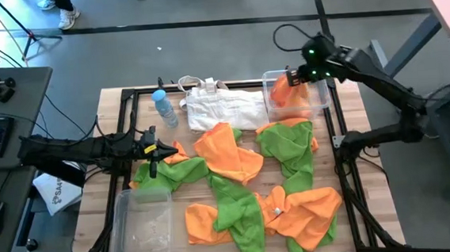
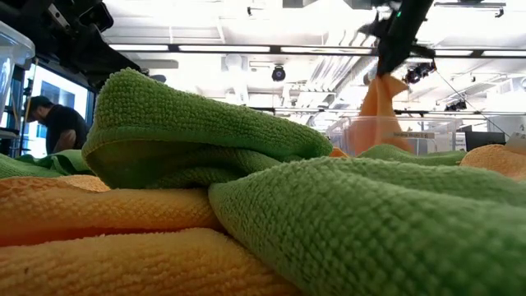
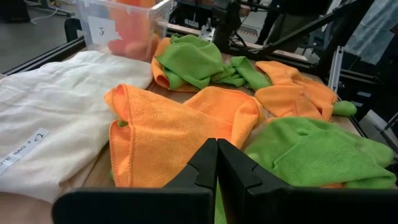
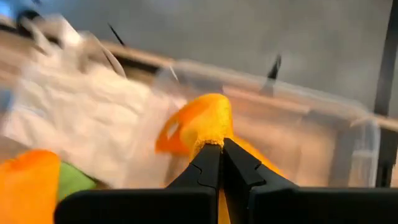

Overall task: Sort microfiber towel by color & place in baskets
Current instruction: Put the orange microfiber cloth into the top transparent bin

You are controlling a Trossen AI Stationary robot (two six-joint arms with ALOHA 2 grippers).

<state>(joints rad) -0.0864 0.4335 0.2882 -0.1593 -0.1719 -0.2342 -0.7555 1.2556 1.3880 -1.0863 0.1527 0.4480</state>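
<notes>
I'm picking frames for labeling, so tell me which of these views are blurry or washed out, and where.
Right wrist view: motion-smeared; the white bag and clear bin streak, only the right gripper shut on an orange towel reads clearly. Low view: ceiling lights blow out, nearest green towel is soft. High and left wrist views: sharp, evenly lit.

Towel heap [image 1: 268,178] crowds table centre; white bag [image 1: 224,108] blocks far side.
</notes>
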